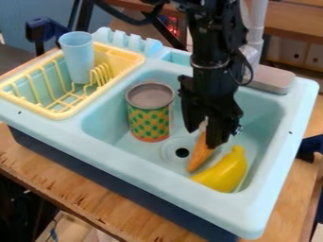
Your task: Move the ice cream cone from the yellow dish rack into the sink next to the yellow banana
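Cannot tell opening or hold of one gripper at one carrot, slanting down nearward, tip-first, right of drain, with one can left, one banana right.

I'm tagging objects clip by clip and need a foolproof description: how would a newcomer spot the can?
Find the light-blue toy sink, then the yellow dish rack at one side. In the basin, on the rack's side, stands a grey-topped can. Its green-spotted wrap sets it apart from the plain yellow banana and orange, tapering piece.

The plastic sink looks smooth, the table wooden.
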`<action>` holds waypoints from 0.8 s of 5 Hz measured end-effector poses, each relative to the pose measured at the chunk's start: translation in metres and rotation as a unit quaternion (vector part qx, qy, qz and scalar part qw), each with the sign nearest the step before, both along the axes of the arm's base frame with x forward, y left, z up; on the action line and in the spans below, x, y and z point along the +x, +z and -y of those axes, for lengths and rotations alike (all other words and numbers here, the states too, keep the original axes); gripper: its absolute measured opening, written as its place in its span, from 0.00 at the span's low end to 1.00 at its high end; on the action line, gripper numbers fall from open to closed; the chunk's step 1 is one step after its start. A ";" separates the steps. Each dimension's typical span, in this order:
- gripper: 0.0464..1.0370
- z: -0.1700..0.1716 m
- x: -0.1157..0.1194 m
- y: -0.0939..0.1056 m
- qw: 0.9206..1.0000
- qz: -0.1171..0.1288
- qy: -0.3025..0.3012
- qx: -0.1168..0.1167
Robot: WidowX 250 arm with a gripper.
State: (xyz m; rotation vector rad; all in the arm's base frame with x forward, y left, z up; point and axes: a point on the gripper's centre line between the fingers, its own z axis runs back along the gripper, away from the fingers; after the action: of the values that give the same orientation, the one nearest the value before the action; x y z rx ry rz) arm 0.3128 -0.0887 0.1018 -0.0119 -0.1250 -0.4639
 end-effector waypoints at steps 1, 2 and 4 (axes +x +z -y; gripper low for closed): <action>0.64 0.000 0.003 -0.001 1.000 -0.006 0.004 0.003; 0.68 -0.001 0.004 -0.001 1.000 -0.013 -0.005 0.006; 0.97 0.001 0.002 0.033 0.999 0.035 0.009 -0.017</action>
State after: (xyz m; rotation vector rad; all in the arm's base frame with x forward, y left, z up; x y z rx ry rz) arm 0.3152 -0.0901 0.1351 -0.0275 -0.2016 -0.4436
